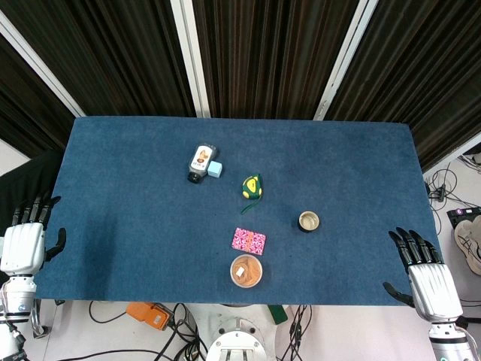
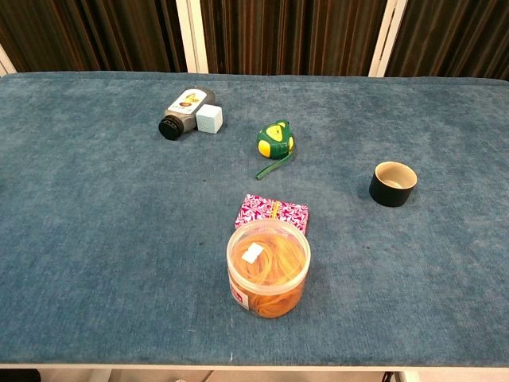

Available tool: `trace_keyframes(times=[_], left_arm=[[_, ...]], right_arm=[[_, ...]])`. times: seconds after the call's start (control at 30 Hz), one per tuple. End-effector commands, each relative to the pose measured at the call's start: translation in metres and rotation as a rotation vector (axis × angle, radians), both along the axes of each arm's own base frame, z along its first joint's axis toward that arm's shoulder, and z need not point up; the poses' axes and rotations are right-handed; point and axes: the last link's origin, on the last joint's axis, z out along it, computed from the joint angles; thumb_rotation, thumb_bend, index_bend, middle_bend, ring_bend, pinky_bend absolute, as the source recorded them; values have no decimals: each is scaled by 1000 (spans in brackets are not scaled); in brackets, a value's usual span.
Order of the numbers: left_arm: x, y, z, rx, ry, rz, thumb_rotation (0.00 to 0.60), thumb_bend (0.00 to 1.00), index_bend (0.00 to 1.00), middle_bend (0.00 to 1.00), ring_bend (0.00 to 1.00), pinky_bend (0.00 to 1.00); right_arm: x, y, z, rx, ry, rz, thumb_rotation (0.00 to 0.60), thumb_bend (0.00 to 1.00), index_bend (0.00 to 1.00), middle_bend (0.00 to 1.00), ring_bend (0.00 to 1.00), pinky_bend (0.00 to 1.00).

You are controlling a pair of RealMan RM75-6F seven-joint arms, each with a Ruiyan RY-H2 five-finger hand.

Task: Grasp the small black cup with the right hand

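The small black cup [image 1: 309,221] [image 2: 393,184] stands upright on the blue table, right of centre, its pale inside showing. My right hand [image 1: 425,275] hovers at the table's front right corner, fingers apart and holding nothing, well to the right of the cup and nearer the front edge. My left hand [image 1: 26,239] sits at the front left edge, fingers extended, also holding nothing. Neither hand shows in the chest view.
A clear tub of rubber bands [image 1: 246,271] [image 2: 268,267] stands near the front edge, a pink patterned packet [image 1: 249,241] [image 2: 272,213] just behind it. Further back lie a green-yellow tape measure [image 1: 252,185] [image 2: 275,139], a toppled bottle [image 1: 201,162] [image 2: 184,111] and a pale blue cube [image 1: 216,169] [image 2: 209,118].
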Motion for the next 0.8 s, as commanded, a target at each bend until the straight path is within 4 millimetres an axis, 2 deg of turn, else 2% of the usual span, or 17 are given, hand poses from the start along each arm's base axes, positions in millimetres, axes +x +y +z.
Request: trace_keyframes(times=[0.03,0.3,0.53,0.67,0.8], left_arm=[[0,0,0,1,3,-4,600,461,144,42,125,84],[0,0,-2,-7,10,-6,600,461,144,42,126,84],[1,-1,0,2,13,-7,600,461,144,42,126,84],[3,-3,1,13,12,-6,600,461,144,42,126,84],[2,-4,2,19,10,3,600,461,144,42,126,84]], right_arm=[[0,0,0,1,-1,-1,600,243,158,164,150,233],[-6,-3,5,-13,-11,-22,600,243,157,164,150,234],[-14,-10,0,26,-20,-47,600,243,155,164,150,234],[-23,-22,-6,46,-11,-79,600,241,144,164,150,217],[-31,-45,-19,111,-58,-114,600,239,132,165,144,178]])
